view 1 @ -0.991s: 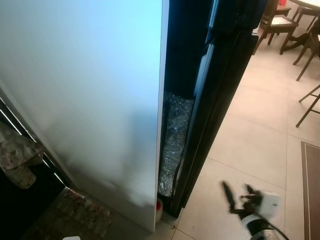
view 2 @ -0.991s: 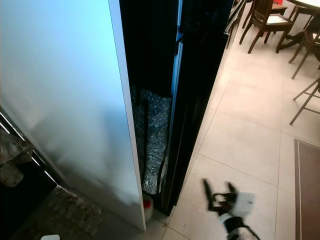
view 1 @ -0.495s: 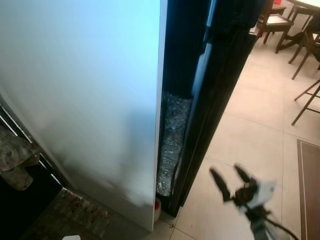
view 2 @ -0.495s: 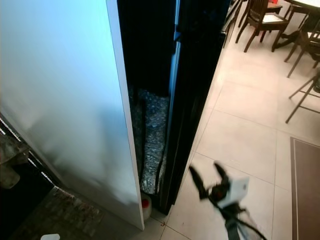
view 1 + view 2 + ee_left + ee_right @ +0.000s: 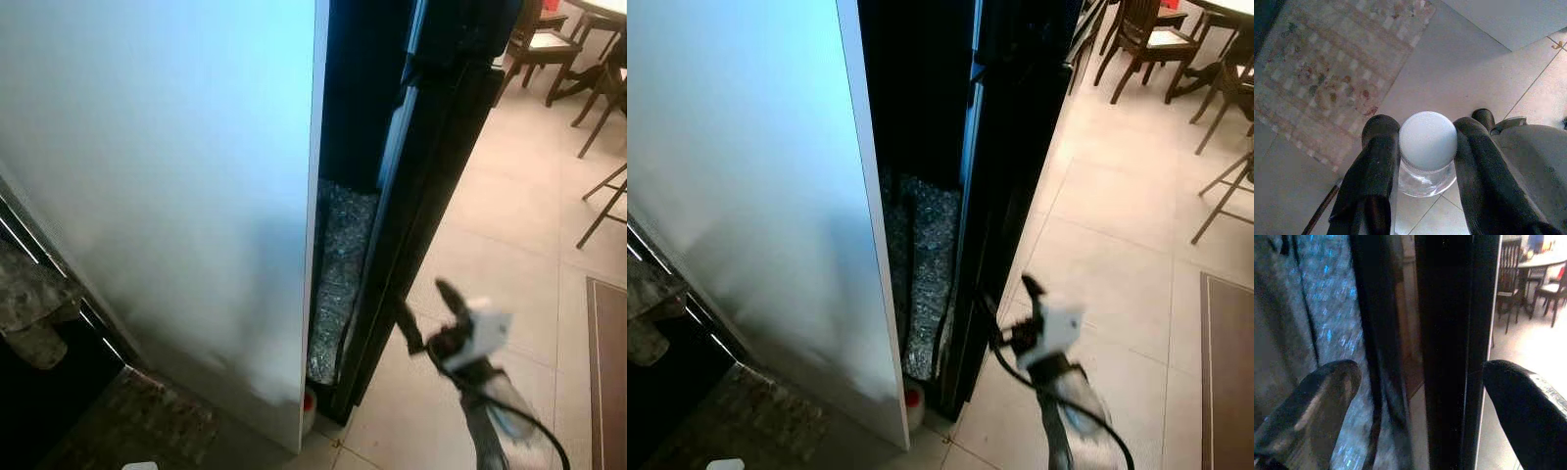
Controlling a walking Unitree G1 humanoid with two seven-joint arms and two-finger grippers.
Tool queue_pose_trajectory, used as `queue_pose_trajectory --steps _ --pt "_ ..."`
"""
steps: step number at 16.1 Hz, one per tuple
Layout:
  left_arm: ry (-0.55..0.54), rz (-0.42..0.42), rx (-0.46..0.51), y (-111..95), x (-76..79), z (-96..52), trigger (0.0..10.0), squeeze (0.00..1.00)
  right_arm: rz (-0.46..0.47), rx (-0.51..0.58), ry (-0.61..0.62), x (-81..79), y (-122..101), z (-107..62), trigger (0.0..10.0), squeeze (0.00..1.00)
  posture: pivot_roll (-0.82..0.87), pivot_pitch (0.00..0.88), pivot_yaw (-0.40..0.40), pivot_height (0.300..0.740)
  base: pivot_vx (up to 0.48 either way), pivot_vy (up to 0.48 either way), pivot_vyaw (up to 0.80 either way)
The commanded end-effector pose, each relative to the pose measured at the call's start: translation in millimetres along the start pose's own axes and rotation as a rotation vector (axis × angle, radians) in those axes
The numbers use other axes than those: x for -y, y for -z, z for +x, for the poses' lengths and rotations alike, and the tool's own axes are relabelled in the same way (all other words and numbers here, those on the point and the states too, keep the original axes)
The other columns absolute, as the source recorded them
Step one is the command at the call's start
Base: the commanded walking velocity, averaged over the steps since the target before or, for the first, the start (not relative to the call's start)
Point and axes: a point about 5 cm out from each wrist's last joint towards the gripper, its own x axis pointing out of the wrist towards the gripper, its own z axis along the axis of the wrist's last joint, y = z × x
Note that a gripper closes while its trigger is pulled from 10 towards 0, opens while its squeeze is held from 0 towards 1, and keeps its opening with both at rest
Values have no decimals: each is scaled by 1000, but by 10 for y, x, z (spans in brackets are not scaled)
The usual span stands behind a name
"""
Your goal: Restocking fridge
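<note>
Left gripper [image 5: 1422, 147]: we clenched a white-capped glass jar [image 5: 1427, 152] above the floor tiles and a patterned rug [image 5: 1334, 68].
Right gripper [image 5: 429, 311]: we spread our fingers at the black fridge door [image 5: 421, 186] edge.
Beyond: wooden chairs [image 5: 539, 44] stood.

No text, label, brand, number or sign can be read in any of these pictures. The white lid of the glass jar [image 5: 1427, 147] is plain, without print. The white fridge door [image 5: 167, 176] and the black fridge side [image 5: 431, 166] carry no sticker or logo that can be seen. The patterned rug [image 5: 1337, 68] on the floor has only squares and flowers, not letters.
</note>
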Motion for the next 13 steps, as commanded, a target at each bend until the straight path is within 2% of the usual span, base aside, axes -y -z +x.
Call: queue_pose_trajectory --steps 1,6,13 --pt "2 15 -18 39 -14 -9 10000 0 -29 -9 25 19 -12 43 10000 0 -131 0 45 740 0 0 0" --pt "0 7 -17 39 -5 -8 10000 0 -24 -7 -64 -138 -42 187 10000 0 -120 0 39 740 0 0 0" --pt "0 2 -17 42 2 -7 10000 0 -109 30 -9 -112 -134 334 10000 0 -118 0 35 740 0 0 0"
